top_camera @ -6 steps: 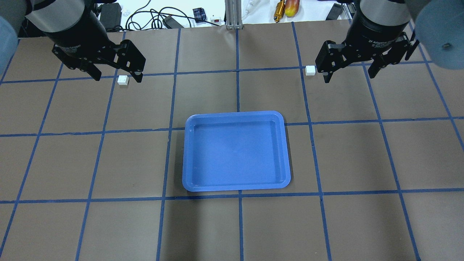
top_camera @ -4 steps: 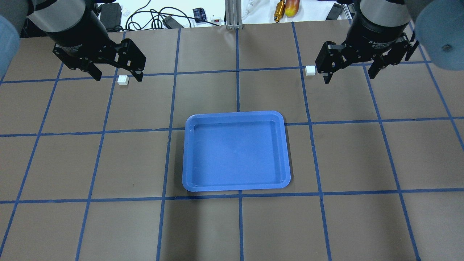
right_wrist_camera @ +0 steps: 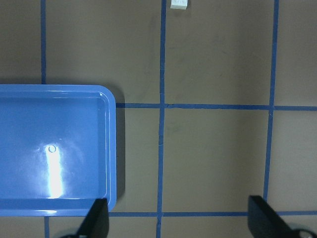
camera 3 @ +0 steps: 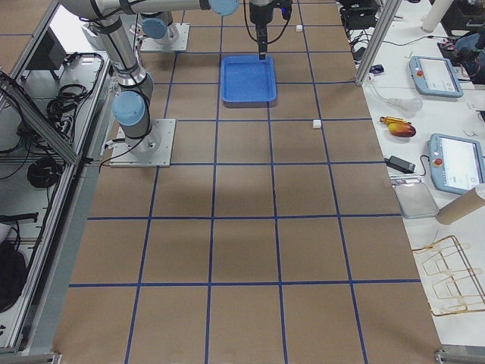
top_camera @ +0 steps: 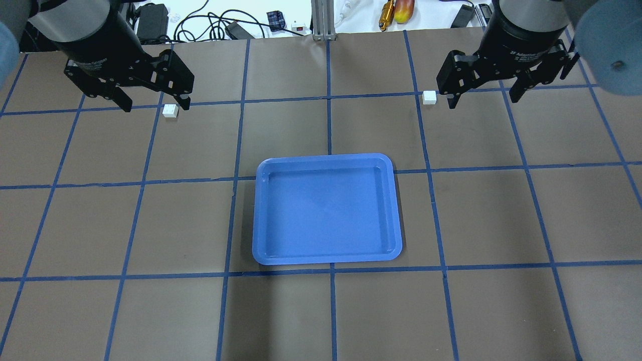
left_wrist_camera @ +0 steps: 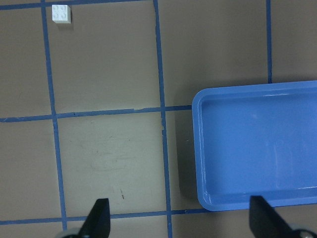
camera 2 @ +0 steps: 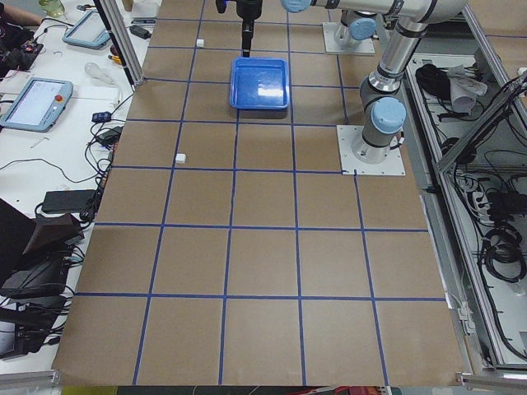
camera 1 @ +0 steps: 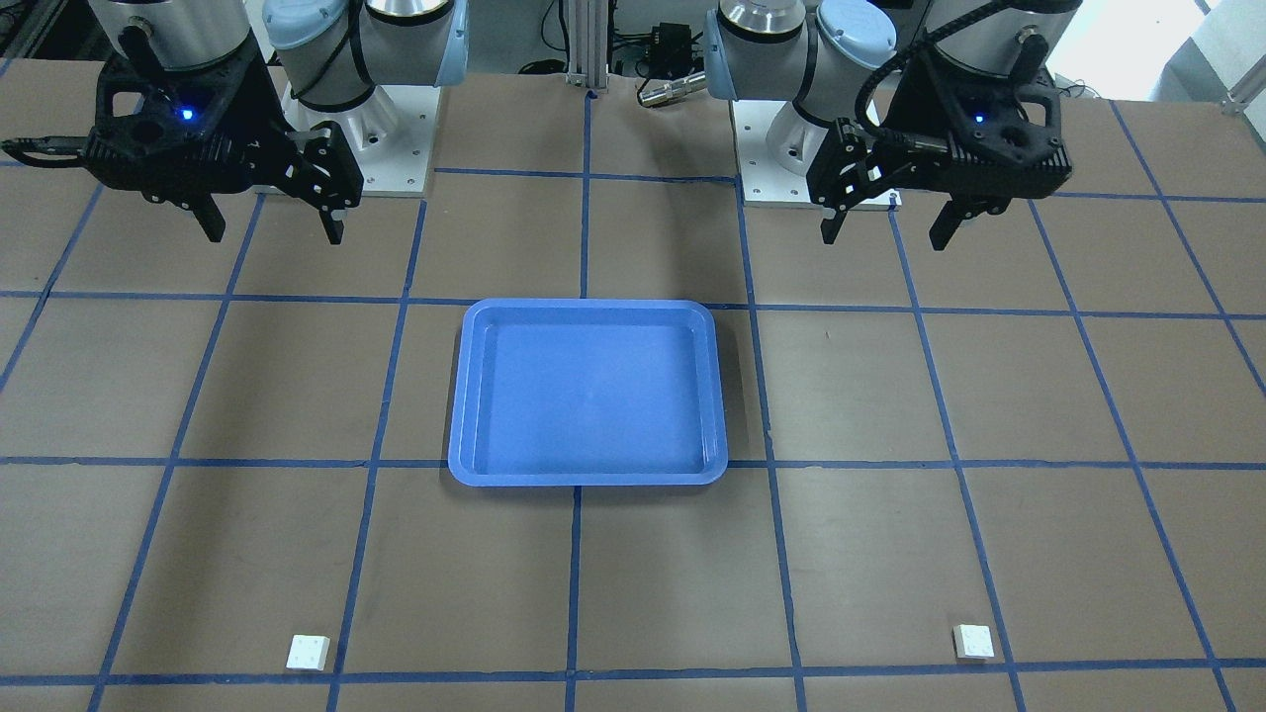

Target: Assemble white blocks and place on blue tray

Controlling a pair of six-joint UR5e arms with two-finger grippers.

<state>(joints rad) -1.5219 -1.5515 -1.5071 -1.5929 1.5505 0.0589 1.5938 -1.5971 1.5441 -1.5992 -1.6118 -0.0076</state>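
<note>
Two white blocks lie apart on the brown table, one on my left (top_camera: 170, 111) and one on my right (top_camera: 429, 97). In the front view they lie near the bottom edge, the left one (camera 1: 973, 641) and the right one (camera 1: 308, 652). The empty blue tray (top_camera: 326, 210) sits mid-table, also in the front view (camera 1: 588, 396). My left gripper (top_camera: 155, 105) and right gripper (top_camera: 481, 102) hang open and empty high above the table. The left wrist view shows a block (left_wrist_camera: 61, 13) and the tray (left_wrist_camera: 257, 148). The right wrist view shows a block (right_wrist_camera: 178, 4) at the top edge.
Blue tape lines grid the table. Cables, adapters and tools (top_camera: 386, 12) lie past the far edge. The arm bases (camera 1: 346, 148) stand on the robot's side. Operator pendants (camera 3: 436, 76) rest on a side bench.
In the overhead view the left gripper has shifted slightly left and the right one slightly toward the top, both still open. The blocks and tray have not moved.
</note>
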